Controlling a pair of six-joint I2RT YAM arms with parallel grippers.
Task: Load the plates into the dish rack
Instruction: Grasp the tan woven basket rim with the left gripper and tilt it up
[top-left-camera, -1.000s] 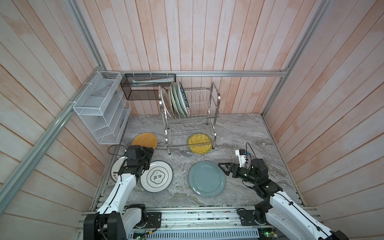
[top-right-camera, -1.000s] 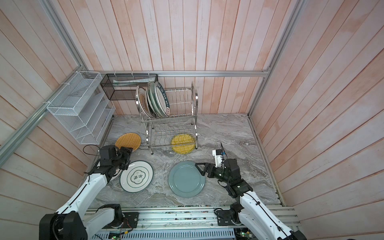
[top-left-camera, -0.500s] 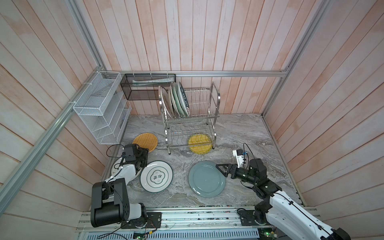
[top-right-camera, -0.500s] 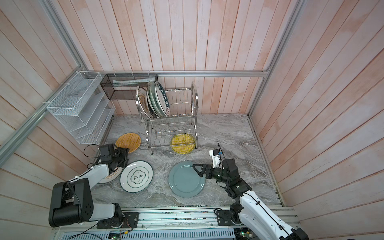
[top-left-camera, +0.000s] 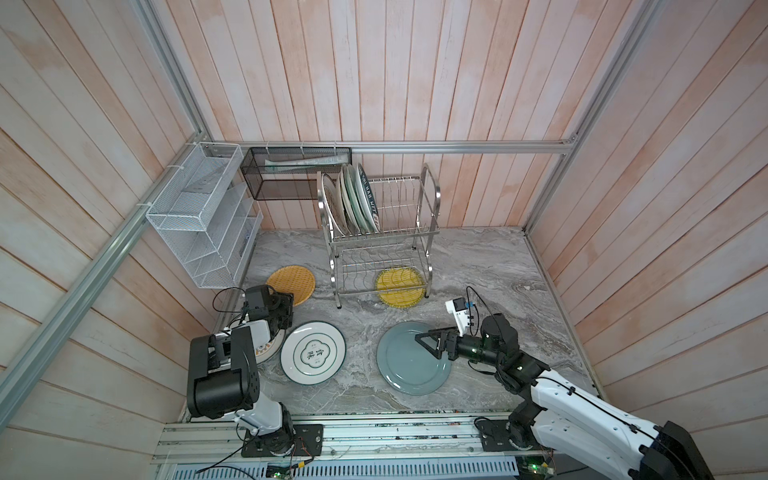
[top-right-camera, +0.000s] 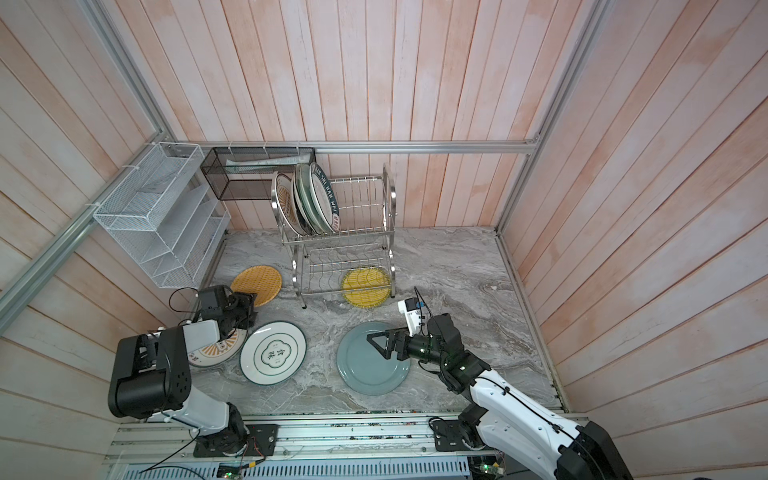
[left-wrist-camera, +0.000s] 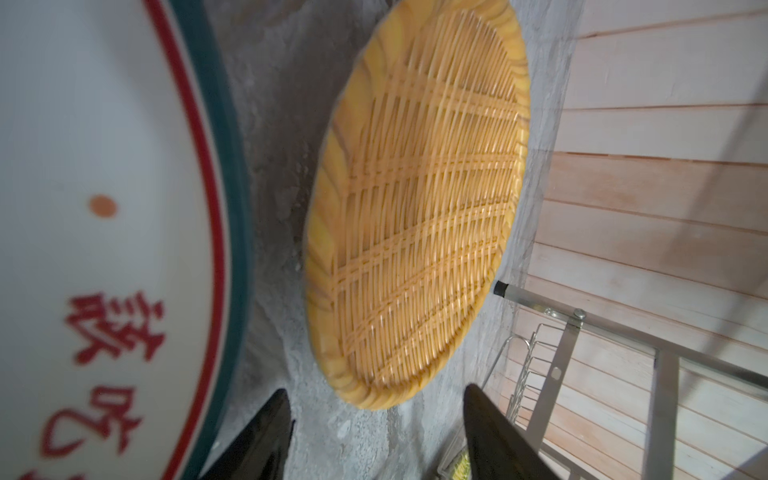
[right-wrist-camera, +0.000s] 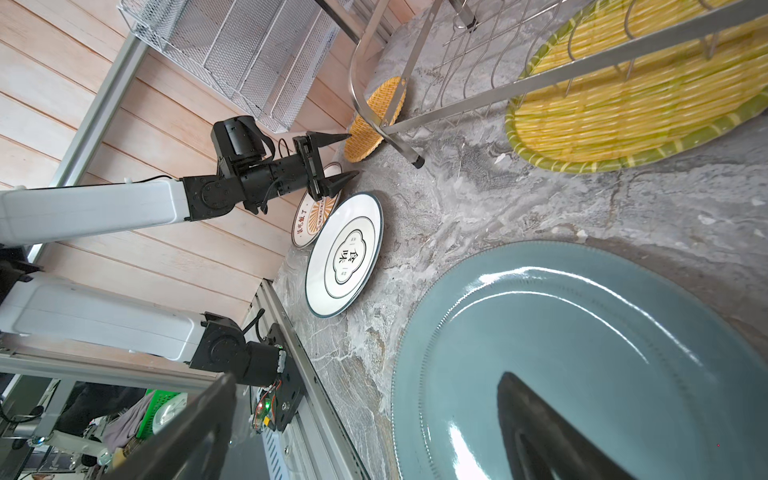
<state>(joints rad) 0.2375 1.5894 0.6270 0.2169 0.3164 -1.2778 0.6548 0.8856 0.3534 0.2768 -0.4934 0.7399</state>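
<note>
The job looks about half done. The shiny steel wire dish rack (top-left-camera: 432, 195) (top-right-camera: 390, 195) stands at the far side of the grey marble tabletop (top-left-camera: 478, 266). In both top views a bunch of standing plates (top-left-camera: 353, 203) fills the left end of its top shelf. I count four or five, but they sit too close together to be sure. The slots to the right of them are bare, and so is the bottom shelf.

Five plates are not in the rack yet. They all lie flat on the tabletop. An orange woven round plate (top-left-camera: 291, 284) lies left of the rack. A bright yellow woven round plate with a green rim (top-left-camera: 400, 286) lies under the bottom shelf, not in a slot. Nearer, from left to right, come three more:
- a white round plate with an orange sun pattern (top-right-camera: 212, 353), partly hidden by the left arm
- a white round plate with a green flower shape (top-left-camera: 312, 352)
- a big grey-blue round plate (top-left-camera: 399, 374)

The left gripper (right-wrist-camera: 338, 160) is partly open and holds nothing. It is low, between the orange woven plate and the sun plate. The right gripper (top-left-camera: 430, 347) is wide open and holds nothing too. It hangs over the right part of the grey-blue plate, well above it and not touching.

I think each arm is going for a plate, so five plates are left to load.
</note>
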